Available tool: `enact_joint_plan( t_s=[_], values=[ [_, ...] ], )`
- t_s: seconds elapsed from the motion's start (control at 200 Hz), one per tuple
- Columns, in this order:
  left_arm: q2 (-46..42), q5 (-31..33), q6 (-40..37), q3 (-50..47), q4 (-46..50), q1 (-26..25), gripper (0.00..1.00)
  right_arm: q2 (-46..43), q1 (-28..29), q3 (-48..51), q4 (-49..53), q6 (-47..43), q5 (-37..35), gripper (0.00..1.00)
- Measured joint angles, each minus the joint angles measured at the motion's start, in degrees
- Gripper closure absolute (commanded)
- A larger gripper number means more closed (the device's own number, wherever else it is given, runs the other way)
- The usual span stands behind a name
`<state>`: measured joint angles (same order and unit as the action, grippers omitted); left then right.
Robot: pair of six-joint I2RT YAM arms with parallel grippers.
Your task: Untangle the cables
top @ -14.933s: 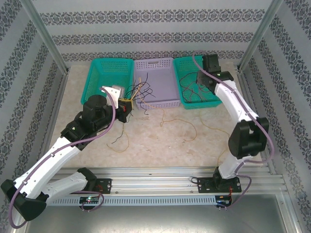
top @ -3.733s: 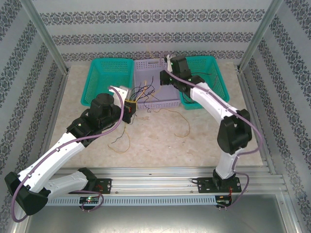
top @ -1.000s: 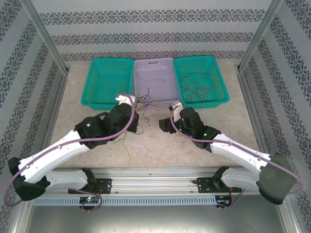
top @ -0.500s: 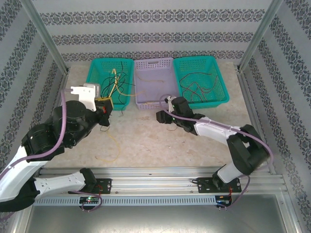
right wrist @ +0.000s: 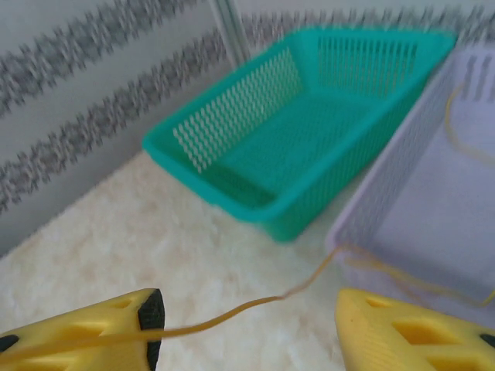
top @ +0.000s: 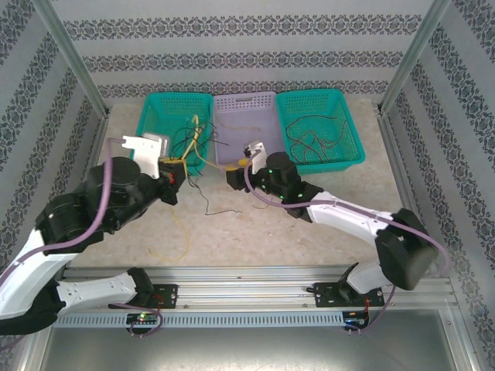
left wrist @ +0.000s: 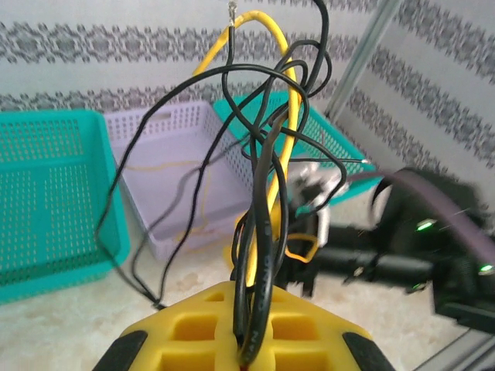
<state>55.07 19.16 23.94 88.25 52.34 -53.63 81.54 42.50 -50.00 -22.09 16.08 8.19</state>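
Shut tight on the cables [left wrist: 261, 255], just left of the lilac basket [top: 263, 135]: the left pincer [top: 172, 171], its yellow fingers [left wrist: 193, 332] pressed together around a tangled bunch of black and yellow strands

Rising from that grip in loops and knots, up over the near right corner of the left teal basket [top: 158, 124], itself touching the lilac basket's left side

On the surface [top: 263, 239], in front of and left of the lilac basket: a loose yellow strand [top: 184, 232] below the left pincer, and a thin black strand [top: 216, 210] lying nearer the lilac basket's front

At the lilac basket's near left corner: the right pincer [right wrist: 247, 328], jaws standing apart, well above the surface

Across the tip of one of its two fingers, a thin yellow cable [right wrist: 232, 313], slack through the gap and on to the lilac basket's near wall; pinched or merely draped, impossible to tell

Inside the right teal basket [top: 309, 93], touching the lilac basket's right side: a few loose red and black cables [top: 309, 143]
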Motion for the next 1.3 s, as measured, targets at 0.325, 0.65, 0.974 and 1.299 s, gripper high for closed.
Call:
enact_joint_plan(
  t_s=[0.325,0.65,0.974,1.299],
  values=[
    [2.60,-2.89,0.39,-3.34,-0.37,0.00,1.00,-7.72,1.31,4.85,-5.86,-4.44,-0.35,0.48],
    [3.06,-1.29,0.48,-3.37,-0.48,0.00,1.00,-14.19,2.03,7.85,-2.29,-6.95,-2.14,0.45],
    [3.69,0.63,0.48,-3.39,-0.50,0.00,1.00,-19.30,2.78,13.44,1.57,-9.05,-1.84,0.39],
    [5.01,-0.33,0.50,-4.68,-0.74,0.00,1.00,-18.23,2.78,12.90,1.68,-11.58,-2.38,0.41]
  ],
)
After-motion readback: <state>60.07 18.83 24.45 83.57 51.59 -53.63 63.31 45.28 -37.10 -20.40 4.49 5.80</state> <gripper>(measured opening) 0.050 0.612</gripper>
